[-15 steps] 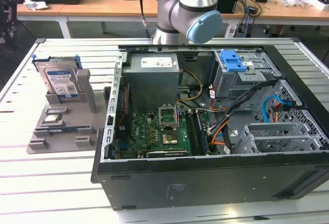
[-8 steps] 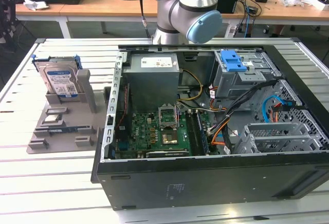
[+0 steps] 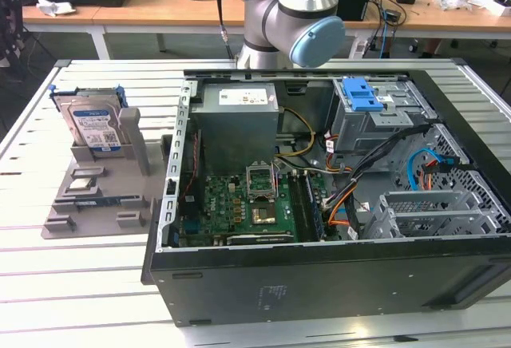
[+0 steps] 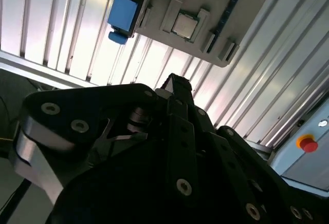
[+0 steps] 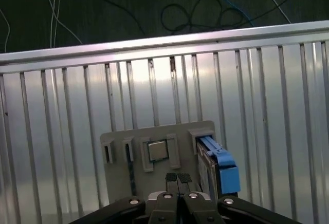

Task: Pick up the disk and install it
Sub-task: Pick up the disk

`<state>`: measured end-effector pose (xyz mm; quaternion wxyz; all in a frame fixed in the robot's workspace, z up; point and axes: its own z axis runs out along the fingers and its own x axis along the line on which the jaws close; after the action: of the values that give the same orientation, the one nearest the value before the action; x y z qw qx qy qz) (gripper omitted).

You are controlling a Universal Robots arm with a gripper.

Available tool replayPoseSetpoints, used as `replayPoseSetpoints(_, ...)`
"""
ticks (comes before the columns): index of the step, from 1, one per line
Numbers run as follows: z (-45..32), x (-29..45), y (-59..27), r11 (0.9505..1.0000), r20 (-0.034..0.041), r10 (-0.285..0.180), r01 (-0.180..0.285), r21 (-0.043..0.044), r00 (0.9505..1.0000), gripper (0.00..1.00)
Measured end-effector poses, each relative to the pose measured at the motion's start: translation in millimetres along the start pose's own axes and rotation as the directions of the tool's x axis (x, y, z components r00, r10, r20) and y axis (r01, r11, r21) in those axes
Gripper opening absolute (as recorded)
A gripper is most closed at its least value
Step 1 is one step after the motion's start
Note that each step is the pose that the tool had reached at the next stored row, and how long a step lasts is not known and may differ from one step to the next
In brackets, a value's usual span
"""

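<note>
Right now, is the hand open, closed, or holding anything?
Hand: closed, fingertips together, holding nothing. The disk stands in its grey holder, not gripped.

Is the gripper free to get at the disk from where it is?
Probably yes: the disk stands upright in the grey holder with open space above it, and the gripper hangs over that holder, shut.

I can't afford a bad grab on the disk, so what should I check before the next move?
1. Disk upright in grey holder: ok.
2. Pincer empty: ok.
3. Pincer open for a grasp: not ok, fingers together.
4. Pincer over the disk: not ok, it hangs over the holder's middle, disk beside it.
5. Computer case lid off: ok.
6. Drive cage slot free: cannot tell.
</note>
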<state>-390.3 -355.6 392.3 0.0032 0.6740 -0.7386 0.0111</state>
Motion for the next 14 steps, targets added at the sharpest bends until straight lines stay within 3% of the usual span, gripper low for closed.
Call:
replayPoseSetpoints(7,0.0,0.0,0.0,0.9979,-0.0014,-0.065,0.065,0.0014,0.9979,0.11)
replayPoseSetpoints(14,0.0,0.0,0.0,0.9911,-0.003,-0.133,0.133,0.0028,0.9911,0.11)
